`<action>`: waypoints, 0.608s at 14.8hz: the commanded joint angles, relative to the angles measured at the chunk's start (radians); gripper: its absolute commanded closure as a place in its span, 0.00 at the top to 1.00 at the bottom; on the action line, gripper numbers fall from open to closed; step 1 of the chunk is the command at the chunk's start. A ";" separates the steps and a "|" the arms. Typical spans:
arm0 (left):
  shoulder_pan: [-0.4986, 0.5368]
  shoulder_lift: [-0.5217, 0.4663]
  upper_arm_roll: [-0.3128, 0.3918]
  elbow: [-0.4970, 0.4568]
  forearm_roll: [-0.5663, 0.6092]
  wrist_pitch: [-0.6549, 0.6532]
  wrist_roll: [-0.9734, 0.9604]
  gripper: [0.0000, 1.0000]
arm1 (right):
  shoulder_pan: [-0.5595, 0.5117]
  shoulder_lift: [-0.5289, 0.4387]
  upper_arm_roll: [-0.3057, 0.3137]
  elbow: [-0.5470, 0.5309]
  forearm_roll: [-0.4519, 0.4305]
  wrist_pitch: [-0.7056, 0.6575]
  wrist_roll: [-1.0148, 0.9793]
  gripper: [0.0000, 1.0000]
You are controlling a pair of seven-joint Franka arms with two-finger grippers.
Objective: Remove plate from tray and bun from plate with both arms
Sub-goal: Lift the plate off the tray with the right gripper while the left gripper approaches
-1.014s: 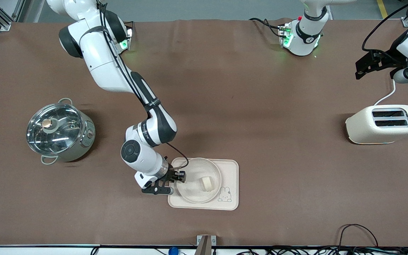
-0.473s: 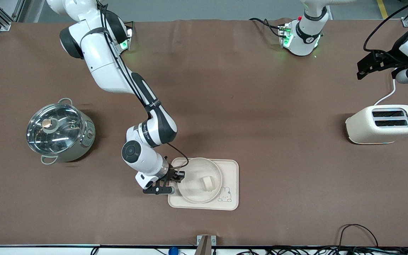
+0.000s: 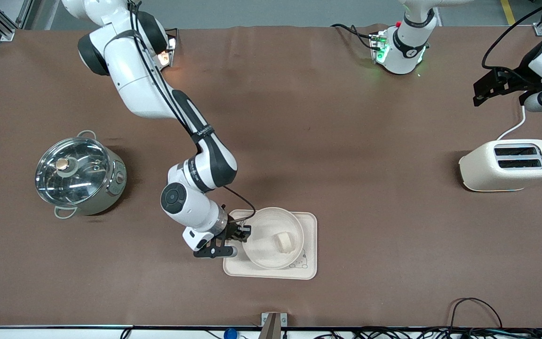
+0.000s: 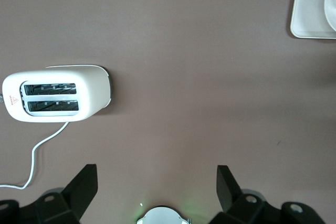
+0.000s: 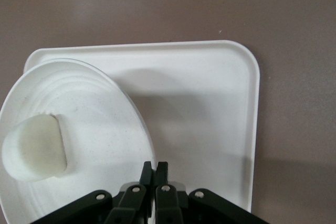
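The round cream plate (image 3: 262, 225) hangs tilted over the cream rectangular tray (image 3: 309, 225), raised at the rim toward the right arm's end. My right gripper (image 3: 244, 233) is shut on that rim; in the right wrist view the right gripper (image 5: 155, 167) pinches the edge of the plate (image 5: 94, 114) above the tray (image 5: 210, 108). The pale bun (image 3: 284, 241) lies in the plate, the bun (image 5: 34, 148) sitting away from the fingers. My left gripper (image 3: 479, 94) waits open in the air at the left arm's end, the left gripper (image 4: 157, 174) holding nothing.
A cream toaster (image 3: 508, 165) with a white cord stands at the left arm's end, and the toaster (image 4: 55, 95) also shows below the left wrist. A steel pot with a glass lid (image 3: 79, 175) stands at the right arm's end. Cables run along the table edge nearest the front camera.
My right gripper closed on the plate's rim and lifted it, so the plate now tilts and sits slightly toward the left arm's end, partly covering the rabbit drawing. The left arm barely moved.
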State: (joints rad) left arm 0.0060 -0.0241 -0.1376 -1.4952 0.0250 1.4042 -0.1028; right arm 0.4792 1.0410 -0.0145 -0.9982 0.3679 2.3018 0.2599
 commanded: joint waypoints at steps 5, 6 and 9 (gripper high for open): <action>-0.004 0.044 -0.004 0.018 -0.002 0.001 -0.005 1.00 | -0.021 -0.235 0.018 -0.259 0.020 -0.098 -0.027 0.00; -0.006 0.059 -0.004 0.018 -0.002 0.002 -0.005 1.00 | -0.013 -0.280 0.018 -0.330 0.020 -0.081 -0.027 0.00; -0.012 0.082 -0.007 0.018 0.000 0.033 -0.008 1.00 | 0.016 -0.427 0.024 -0.618 0.020 0.092 -0.036 0.00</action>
State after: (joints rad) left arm -0.0010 0.0363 -0.1393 -1.4952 0.0250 1.4186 -0.1028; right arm 0.4763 0.7908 -0.0054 -1.3225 0.3707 2.2749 0.2510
